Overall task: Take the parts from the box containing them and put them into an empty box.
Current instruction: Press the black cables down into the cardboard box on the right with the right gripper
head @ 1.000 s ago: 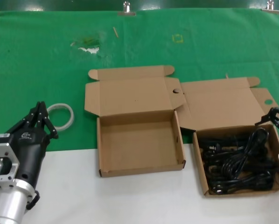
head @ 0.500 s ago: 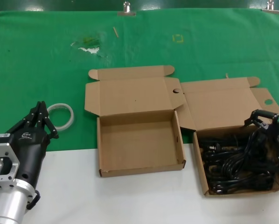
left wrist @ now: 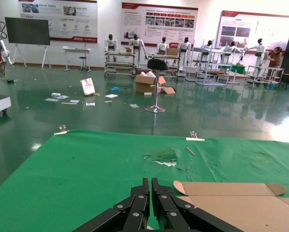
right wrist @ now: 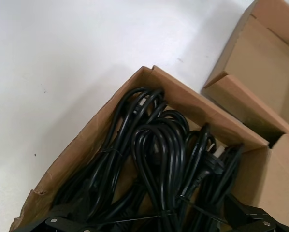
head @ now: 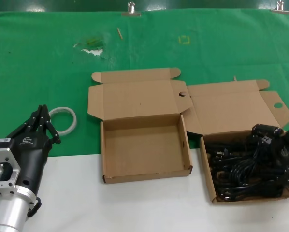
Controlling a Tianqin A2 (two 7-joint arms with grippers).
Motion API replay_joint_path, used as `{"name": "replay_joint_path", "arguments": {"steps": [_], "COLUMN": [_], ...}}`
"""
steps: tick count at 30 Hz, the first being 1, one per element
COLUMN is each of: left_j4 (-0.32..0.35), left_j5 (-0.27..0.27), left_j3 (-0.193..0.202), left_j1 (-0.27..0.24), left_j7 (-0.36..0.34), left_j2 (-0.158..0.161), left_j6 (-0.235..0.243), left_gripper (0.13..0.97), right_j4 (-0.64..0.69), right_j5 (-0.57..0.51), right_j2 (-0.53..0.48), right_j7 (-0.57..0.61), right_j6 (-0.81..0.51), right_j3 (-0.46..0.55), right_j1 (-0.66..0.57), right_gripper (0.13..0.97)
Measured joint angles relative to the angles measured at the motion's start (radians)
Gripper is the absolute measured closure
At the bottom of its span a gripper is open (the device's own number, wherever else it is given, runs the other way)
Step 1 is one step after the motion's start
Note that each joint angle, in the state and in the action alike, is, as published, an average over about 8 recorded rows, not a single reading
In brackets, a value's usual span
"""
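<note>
The parts, black power cords [head: 246,166], lie tangled in the right cardboard box [head: 207,166], whose open lid has a round hole [head: 278,105]. The empty box [head: 104,154] stands open in the middle, with a half-round notch [head: 182,94] at its lid's edge. My right gripper [head: 266,133] hangs over the far right part of the cord box. In the right wrist view it [right wrist: 151,224] is open, its fingers [right wrist: 52,223] spread wide on either side of the cords [right wrist: 154,145], close above them. My left gripper [head: 42,113] is shut and parked at the lower left; it also shows in the left wrist view [left wrist: 151,183].
A white ring [head: 62,120] lies on the green cloth [head: 48,63] just right of my left gripper. The boxes straddle the line between the cloth and the white table top [head: 135,208]. Metal clips [head: 131,8] hold the cloth's far edge.
My right gripper has come in from the right edge, moving left and lower over the cord box. The left arm and the boxes have not moved.
</note>
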State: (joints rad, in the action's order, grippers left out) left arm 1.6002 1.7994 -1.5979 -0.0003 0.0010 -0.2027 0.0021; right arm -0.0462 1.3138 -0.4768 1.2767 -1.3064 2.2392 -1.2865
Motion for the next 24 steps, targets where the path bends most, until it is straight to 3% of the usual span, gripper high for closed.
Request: {"name": "replay_joint_path", "arguments": {"steps": [16,24], "left_j4": [0.000,0.000], "left_j5": [0.000,0.000], "left_j3": [0.000,0.000], "left_j1": [0.000,0.000], "left_j7": [0.000,0.000], "left_j2": [0.000,0.000], "left_j6": [0.000,0.000], "left_gripper": [0.941,0.941], "right_j4": [0.015,0.017], "right_j5": [-0.038,-0.050], "right_j2": [0.025,0.030], "right_j7": [0.009,0.004], "right_j6": [0.046,0.050], "right_j3": [-0.036,-0.050], "right_j1": [0.001,-0.001], "right_gripper": [0.195,0.321]}}
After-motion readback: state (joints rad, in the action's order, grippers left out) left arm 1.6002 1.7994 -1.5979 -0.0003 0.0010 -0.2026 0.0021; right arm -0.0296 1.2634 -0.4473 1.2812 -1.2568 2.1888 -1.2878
